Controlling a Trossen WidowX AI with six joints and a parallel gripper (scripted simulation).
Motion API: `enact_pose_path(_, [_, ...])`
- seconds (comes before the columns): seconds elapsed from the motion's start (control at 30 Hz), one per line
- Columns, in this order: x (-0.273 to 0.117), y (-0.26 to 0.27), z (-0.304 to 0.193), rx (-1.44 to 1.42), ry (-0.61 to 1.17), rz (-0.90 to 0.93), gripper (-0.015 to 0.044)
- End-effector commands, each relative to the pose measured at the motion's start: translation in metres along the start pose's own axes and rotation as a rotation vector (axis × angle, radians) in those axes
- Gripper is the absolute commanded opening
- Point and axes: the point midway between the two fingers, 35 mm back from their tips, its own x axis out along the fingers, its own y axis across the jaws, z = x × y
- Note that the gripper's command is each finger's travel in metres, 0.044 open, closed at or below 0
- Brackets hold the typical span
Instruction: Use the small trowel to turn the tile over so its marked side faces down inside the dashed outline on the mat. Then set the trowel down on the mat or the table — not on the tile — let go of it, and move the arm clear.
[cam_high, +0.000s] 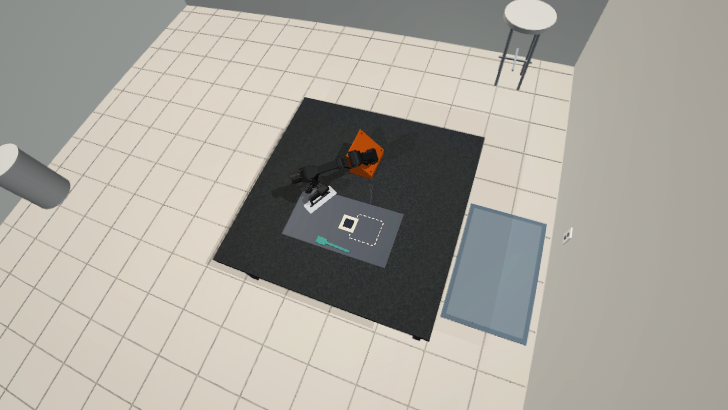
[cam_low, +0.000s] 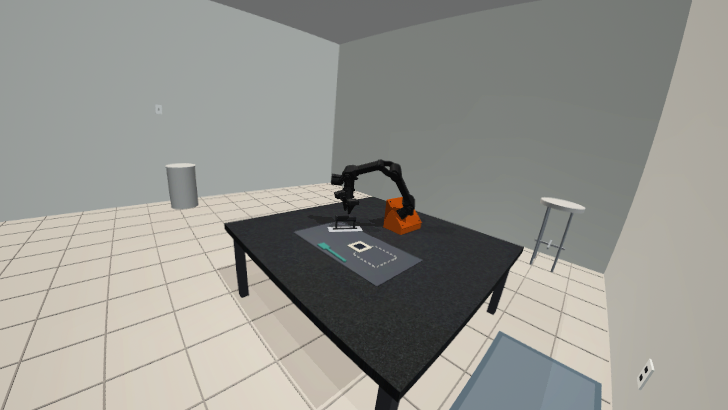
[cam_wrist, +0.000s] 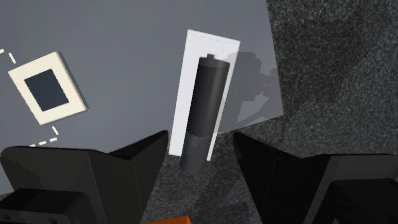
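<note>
The trowel, a white blade (cam_high: 311, 206) (cam_low: 334, 229) (cam_wrist: 195, 42) with a dark bar handle (cam_wrist: 207, 95), lies at the mat's corner nearest the arm, partly over the mat's edge. My gripper (cam_high: 314, 189) (cam_low: 349, 211) (cam_wrist: 200, 136) is open above the trowel, with its fingertips apart on either side of the handle in the wrist view. The cream tile (cam_high: 342, 223) (cam_low: 351, 246) (cam_wrist: 74, 92) lies flat on the grey mat (cam_high: 298, 226) (cam_low: 376, 280) (cam_wrist: 135, 30), its dark square facing up. The tile covers part of one side of the dashed outline and lies mostly outside it.
A teal spatula-like tool (cam_high: 320, 240) (cam_low: 324, 246) lies along the mat's far edge from the arm. The orange base (cam_high: 362, 141) (cam_low: 401, 226) of the arm stands on the black table (cam_high: 326, 285) (cam_low: 433, 305) behind the mat.
</note>
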Motion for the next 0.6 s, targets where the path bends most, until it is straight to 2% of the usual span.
enact_pose_path(0.0, [-0.002, -0.001, 0.001, 0.041, 0.004, -0.003, 0.027])
enact_pose_path(0.13, [-0.002, -0.002, 0.004, 0.152, 0.003, -0.004, 0.027])
enact_pose_path(0.57, [0.009, -0.002, 0.005, 0.157, 0.003, -0.004, 0.027])
